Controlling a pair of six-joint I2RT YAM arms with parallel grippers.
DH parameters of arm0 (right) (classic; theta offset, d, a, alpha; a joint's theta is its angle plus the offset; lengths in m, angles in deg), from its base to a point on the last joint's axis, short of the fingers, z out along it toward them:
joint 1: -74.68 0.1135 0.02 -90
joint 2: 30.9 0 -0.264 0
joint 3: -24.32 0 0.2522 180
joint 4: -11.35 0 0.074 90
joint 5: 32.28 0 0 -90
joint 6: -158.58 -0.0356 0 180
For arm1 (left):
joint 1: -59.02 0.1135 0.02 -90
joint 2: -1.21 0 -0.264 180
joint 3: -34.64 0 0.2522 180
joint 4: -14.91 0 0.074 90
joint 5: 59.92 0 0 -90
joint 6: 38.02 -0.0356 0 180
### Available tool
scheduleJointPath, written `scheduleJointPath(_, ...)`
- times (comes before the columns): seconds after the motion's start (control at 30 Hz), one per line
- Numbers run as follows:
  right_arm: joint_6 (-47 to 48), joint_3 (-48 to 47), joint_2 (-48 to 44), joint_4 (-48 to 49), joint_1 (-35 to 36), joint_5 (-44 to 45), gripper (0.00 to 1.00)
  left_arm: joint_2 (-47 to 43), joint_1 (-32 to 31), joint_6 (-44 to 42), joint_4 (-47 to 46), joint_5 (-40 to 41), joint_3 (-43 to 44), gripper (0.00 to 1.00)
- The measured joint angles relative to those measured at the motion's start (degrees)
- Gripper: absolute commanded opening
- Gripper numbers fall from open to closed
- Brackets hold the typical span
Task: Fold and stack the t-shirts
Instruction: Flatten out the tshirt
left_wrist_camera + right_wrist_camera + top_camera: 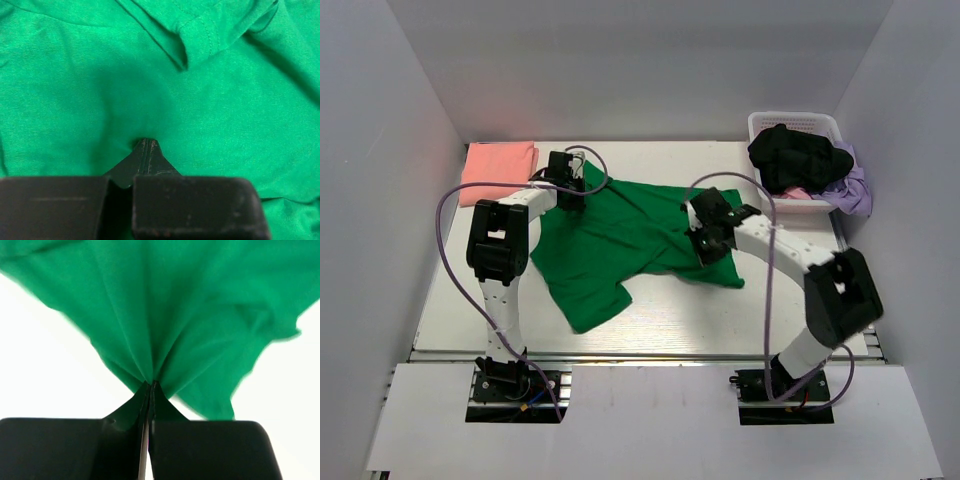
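Observation:
The bright green t-shirt (620, 245) lies rumpled across the middle of the table. My left gripper (570, 192) is at its far left part. In the left wrist view the jaws (145, 141) are shut with their tips pinching a small pucker of the green cloth (210, 115), and a hemmed sleeve edge (200, 30) lies just beyond. My right gripper (707, 243) is at the shirt's right side. In the right wrist view it (151, 384) is shut on a gathered bunch of green cloth (165, 305), lifted over the white table. The salmon-pink t-shirt (500, 168) lies folded at the far left corner.
A white basket (800, 125) at the far right corner holds black clothes (798, 158), and purple cloth (855, 188) hangs over its side. White walls enclose the table on three sides. Purple cables loop above both arms.

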Motion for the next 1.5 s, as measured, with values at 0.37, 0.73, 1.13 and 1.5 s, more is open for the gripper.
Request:
scheduleJointPath(0.37, -18.3, 14.6, -17.1, -20.5, 0.0, -2.3, 0.42, 0.0, 0.0, 1.0, 0.7, 1.0, 0.2, 0.0)
scheduleJointPath(0.73, -19.4, 8.7, -20.4, -20.0, -0.1, -4.2, 0.67, 0.0, 0.1, -0.5, 1.7, -1.0, 0.9, 0.77)
scheduleJointPath(1.13, -23.8, 5.9, -8.1, -8.8, -7.9, 4.0, 0.69, -10.6, -0.4, -0.9, 2.8, -5.6, -3.9, 0.99)
scheduleJointPath(1.5, -22.1, -13.3, 15.6, 0.6, -12.6, 7.5, 0.69, -14.5, -0.7, 1.1, 1.9, -8.0, -14.8, 0.99)
